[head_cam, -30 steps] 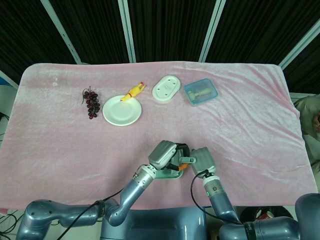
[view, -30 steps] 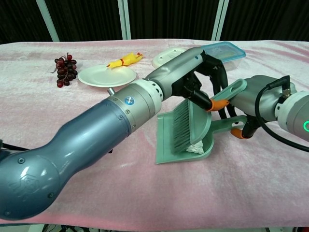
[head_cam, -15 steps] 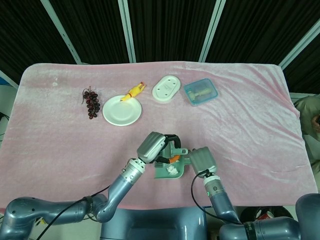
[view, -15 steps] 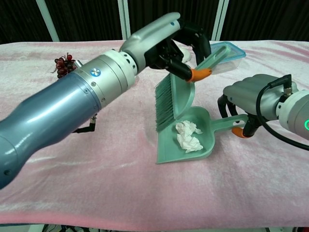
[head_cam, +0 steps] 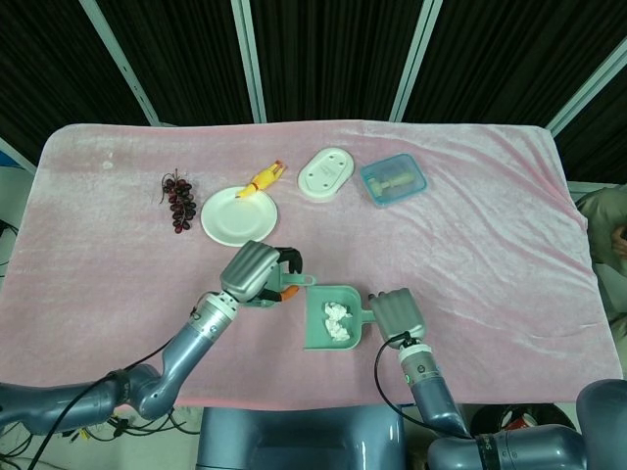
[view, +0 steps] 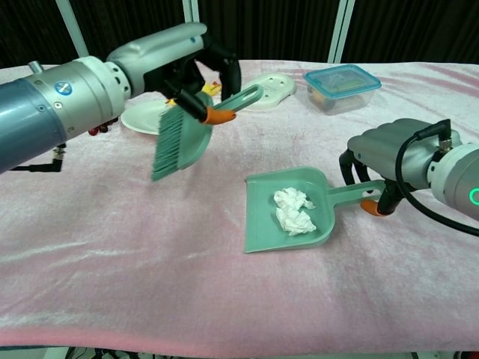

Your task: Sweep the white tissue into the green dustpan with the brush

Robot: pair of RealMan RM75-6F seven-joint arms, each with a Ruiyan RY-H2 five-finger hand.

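Now the crumpled white tissue (view: 293, 211) lies inside the green plastic dustpan (view: 262, 232) near the table's front edge; the right hand (view: 389, 153) apparently grips its handle, while the left hand (view: 179, 56) holds the green bristle brush (view: 182, 138) aloft.

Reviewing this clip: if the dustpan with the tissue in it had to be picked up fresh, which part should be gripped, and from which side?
Probably the handle. The green dustpan lies flat with its handle sticking out toward the robot's right, where the right hand already wraps it. Come from that side, fingers around the narrow bar. The pan's mouth faces the other way, so a level lift should keep the white tissue inside.
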